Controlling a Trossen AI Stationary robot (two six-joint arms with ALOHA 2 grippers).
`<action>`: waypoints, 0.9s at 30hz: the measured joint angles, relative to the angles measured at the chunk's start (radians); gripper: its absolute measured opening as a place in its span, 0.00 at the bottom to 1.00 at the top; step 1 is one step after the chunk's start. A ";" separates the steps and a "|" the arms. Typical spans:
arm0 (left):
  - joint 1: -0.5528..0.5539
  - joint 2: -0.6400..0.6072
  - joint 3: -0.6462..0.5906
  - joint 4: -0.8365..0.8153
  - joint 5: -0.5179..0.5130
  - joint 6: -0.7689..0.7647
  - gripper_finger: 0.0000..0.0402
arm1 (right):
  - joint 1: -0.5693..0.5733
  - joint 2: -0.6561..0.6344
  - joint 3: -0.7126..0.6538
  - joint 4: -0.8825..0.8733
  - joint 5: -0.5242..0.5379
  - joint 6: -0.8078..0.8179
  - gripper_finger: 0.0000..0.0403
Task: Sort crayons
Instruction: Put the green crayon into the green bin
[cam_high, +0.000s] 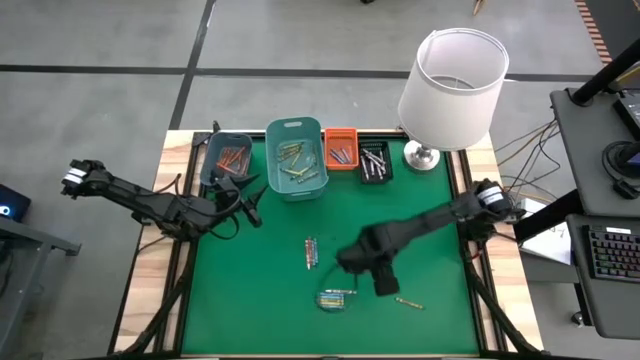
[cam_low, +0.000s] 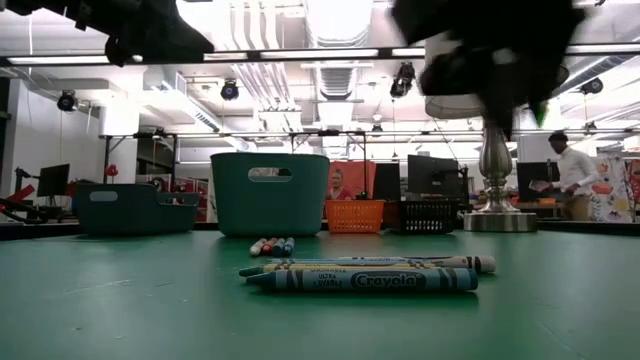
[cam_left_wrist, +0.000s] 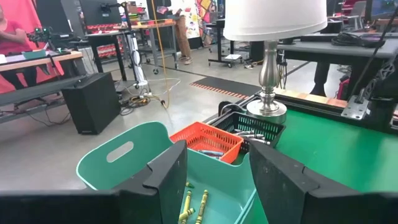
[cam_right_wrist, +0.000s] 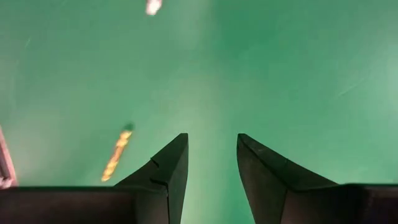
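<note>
The green table (cam_high: 420, 230) fills the middle of the high view, with a white-shaded lamp (cam_high: 452, 85) at its upper right corner. Along its upper edge stand four bins: a dark teal bin (cam_high: 228, 160) at the left holding orange-red crayons, a larger teal bin (cam_high: 297, 160) with yellow-green ones, a small orange bin (cam_high: 340, 148) and a black bin (cam_high: 375, 162) with pale ones.

The right arm (cam_high: 430, 222) reaches in from the right edge toward the lower centre; its right gripper (cam_right_wrist: 212, 149) hangs above bare green surface, fingers parted with nothing between them. The left arm (cam_high: 140, 200) comes from the left edge; its left gripper (cam_left_wrist: 214, 163) sits at the larger teal bin's left, fingers spread apart and empty, looking over that bin's rim.

Loose crayons (cam_high: 336, 298) lie in a small cluster at the lower centre of the table, another few (cam_high: 310, 252) lie just above them, and a single yellow crayon (cam_high: 407, 301) lies to the right, below the right gripper.
</note>
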 joint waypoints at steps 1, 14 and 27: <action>0.000 0.004 0.002 0.000 0.000 0.000 0.39 | 0.025 -0.012 -0.020 0.001 0.000 0.028 0.31; 0.000 0.017 0.004 0.000 0.001 0.027 0.39 | 0.274 -0.220 -0.239 0.173 0.076 0.496 0.31; 0.000 0.069 0.004 0.003 0.038 0.001 0.39 | 0.440 -0.150 -0.288 0.226 0.092 0.938 0.36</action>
